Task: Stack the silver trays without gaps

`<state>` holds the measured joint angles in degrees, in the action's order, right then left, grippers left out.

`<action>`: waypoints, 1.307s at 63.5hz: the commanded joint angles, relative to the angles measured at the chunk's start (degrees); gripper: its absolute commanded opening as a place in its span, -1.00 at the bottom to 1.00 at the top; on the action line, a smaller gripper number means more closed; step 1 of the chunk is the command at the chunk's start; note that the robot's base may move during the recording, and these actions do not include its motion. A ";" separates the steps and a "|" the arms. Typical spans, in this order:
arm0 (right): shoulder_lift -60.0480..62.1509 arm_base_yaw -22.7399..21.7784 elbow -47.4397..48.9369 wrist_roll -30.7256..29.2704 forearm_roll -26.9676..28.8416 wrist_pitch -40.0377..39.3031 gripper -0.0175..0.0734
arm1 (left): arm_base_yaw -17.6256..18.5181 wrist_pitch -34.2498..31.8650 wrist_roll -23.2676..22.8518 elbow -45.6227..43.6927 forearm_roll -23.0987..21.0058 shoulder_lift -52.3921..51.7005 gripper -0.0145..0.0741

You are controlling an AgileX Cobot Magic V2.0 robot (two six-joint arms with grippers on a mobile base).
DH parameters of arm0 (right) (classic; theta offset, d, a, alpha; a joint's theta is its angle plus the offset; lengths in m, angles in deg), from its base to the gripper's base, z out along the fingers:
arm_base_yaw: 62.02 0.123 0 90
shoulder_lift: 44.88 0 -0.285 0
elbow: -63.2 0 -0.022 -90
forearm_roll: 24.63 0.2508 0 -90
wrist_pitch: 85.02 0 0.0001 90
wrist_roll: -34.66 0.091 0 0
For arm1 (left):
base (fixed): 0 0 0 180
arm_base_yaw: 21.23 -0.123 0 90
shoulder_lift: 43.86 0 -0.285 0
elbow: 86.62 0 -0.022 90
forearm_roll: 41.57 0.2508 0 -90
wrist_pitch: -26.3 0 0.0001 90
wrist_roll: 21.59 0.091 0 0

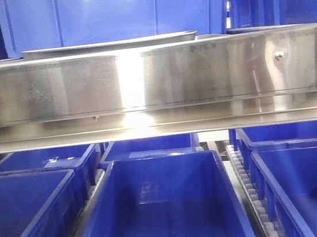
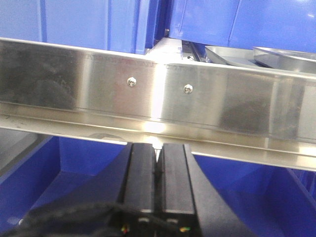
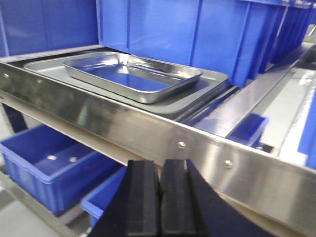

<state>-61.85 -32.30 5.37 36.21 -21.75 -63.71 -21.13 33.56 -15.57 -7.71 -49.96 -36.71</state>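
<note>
Two silver trays on the upper shelf (image 3: 276,106), just behind its front rail (image 3: 123,126): small tray (image 3: 133,76) nested in large tray (image 3: 207,81), lying askew to it. Blue bins (image 3: 197,29) directly behind. Left gripper (image 2: 157,170) and right gripper (image 3: 159,197) below the rail, fingers pressed together, holding nothing.

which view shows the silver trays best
The right wrist view: both silver trays show from above, the smaller lying inside the larger. The front view shows only a rim edge above the shelf rail; the left wrist view catches a corner.
</note>
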 commanded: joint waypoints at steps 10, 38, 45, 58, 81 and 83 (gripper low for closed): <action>-0.55 -7.72 1.30 -1.56 -2.55 -7.25 -0.51 | -0.02 -5.40 -0.13 -0.24 -0.48 -2.03 -0.78; 6.38 -30.27 -14.77 -1.56 -0.72 -21.99 -0.51 | -0.02 -5.40 -0.13 -0.24 -0.48 -2.03 -0.78; 10.44 -30.76 -20.58 -1.56 -0.72 -26.29 -0.51 | -0.02 -5.40 -0.13 -0.24 -0.48 -2.03 -0.78; 10.84 -30.85 -21.10 -1.56 -0.78 -25.09 -0.51 | -0.02 -5.40 -0.13 -0.24 -0.48 -1.91 -0.78; 10.84 -30.85 -21.10 -1.56 -0.78 -25.04 -0.51 | -0.02 -5.40 -0.13 -0.24 -0.48 -1.91 -0.78; 10.84 -30.85 -21.10 -1.56 -0.78 -25.04 -0.51 | -0.02 -5.40 -0.13 -0.24 -0.48 -1.91 -0.78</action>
<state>-52.05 -62.87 -15.65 35.12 -22.48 -83.40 -21.13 33.40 -15.57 -7.71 -49.96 -36.71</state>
